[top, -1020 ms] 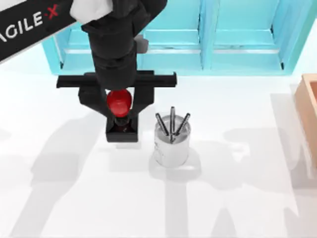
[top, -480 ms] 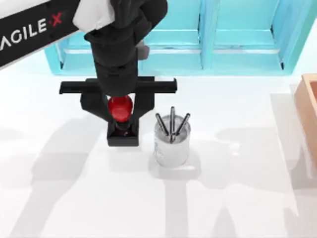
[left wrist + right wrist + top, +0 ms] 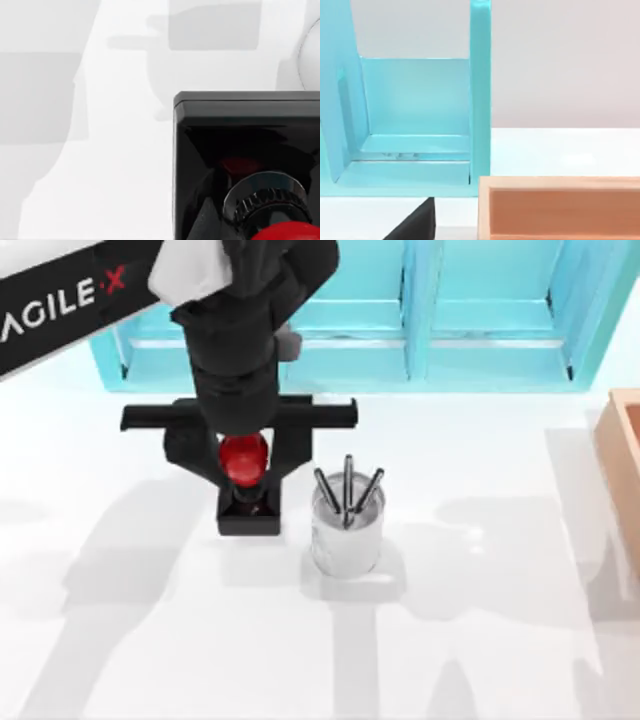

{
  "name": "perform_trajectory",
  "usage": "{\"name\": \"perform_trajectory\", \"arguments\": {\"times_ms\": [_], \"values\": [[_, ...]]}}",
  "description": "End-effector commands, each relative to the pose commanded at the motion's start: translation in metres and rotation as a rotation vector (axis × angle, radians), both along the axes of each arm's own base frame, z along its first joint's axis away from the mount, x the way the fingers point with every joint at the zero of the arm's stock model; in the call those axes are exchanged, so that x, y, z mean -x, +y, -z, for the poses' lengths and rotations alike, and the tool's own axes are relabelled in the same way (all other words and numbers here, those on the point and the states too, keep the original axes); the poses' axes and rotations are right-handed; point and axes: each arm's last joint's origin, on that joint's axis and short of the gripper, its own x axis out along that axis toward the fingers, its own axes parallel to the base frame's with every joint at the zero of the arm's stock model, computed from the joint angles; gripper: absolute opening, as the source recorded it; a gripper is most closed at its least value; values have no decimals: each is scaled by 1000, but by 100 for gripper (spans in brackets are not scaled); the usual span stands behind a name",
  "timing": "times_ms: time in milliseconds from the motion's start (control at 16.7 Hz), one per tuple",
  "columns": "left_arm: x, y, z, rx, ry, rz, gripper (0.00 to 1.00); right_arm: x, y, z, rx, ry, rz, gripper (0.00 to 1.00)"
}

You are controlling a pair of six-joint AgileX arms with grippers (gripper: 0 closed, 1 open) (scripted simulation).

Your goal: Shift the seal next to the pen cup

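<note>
Top view: the left gripper (image 3: 244, 462) hangs straight over the seal (image 3: 246, 490), its two fingers angled in on either side of the red knob and seemingly clamped on it. The seal's black base sits at about 9 o'clock from the cup (image 3: 346, 530), just beside it with a narrow strip of white table (image 3: 480, 640) between them. Three dark pens stick out of the cup's top. A turquoise rack (image 3: 430, 320) stands at 12 o'clock, and the edge of a tan box (image 3: 622, 480) shows at 3 o'clock.

Left wrist view: the seal (image 3: 245, 165) appears close up, its base flat on the table (image 3: 75, 150), with the metal collar and red knob above it.

Right wrist view: the rack (image 3: 420, 120) and the box (image 3: 560, 205) stand near each other; the right arm looks parked off to that side.

As I judge it, the placing step is all but done. What remains is to part the jaws and lift straight up, without nudging seal or cup.
</note>
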Motion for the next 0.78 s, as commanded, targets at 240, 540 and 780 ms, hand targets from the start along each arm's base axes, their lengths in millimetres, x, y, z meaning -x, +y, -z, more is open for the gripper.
{"name": "perform_trajectory", "arguments": {"times_ms": [240, 540, 780], "values": [[0, 0, 0, 0, 0, 0, 75, 0, 0, 0, 0, 0, 0, 100], [0, 0, 0, 0, 0, 0, 100, 0, 0, 0, 0, 0, 0, 100], [0, 0, 0, 0, 0, 0, 100, 0, 0, 0, 0, 0, 0, 100]]}}
